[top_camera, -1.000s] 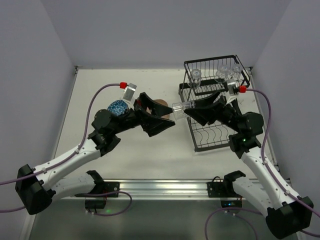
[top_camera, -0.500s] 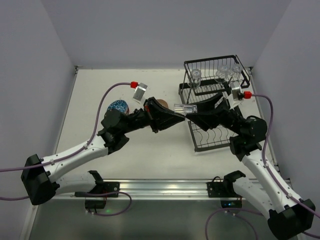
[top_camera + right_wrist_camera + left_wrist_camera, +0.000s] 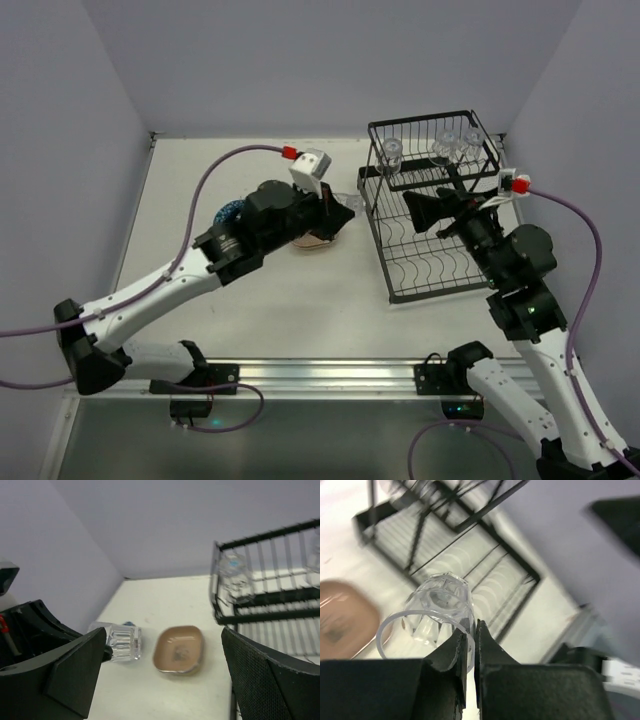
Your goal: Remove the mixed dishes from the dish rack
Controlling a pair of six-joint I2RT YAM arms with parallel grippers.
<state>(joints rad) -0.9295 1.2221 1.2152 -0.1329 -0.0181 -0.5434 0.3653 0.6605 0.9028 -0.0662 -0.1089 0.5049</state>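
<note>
The left gripper [image 3: 472,630] is now closed on the rim of a clear cup [image 3: 440,605], taken over from the right arm, and holds it above the table near the tan plate [image 3: 178,650]. The right gripper [image 3: 430,208] has let go and is wide open over the rack [image 3: 430,275]. I judge this cup is unloaded; other cups [image 3: 393,153] wait in the upper basket. Only the left wrist view shows the pinch on the rim.
</note>
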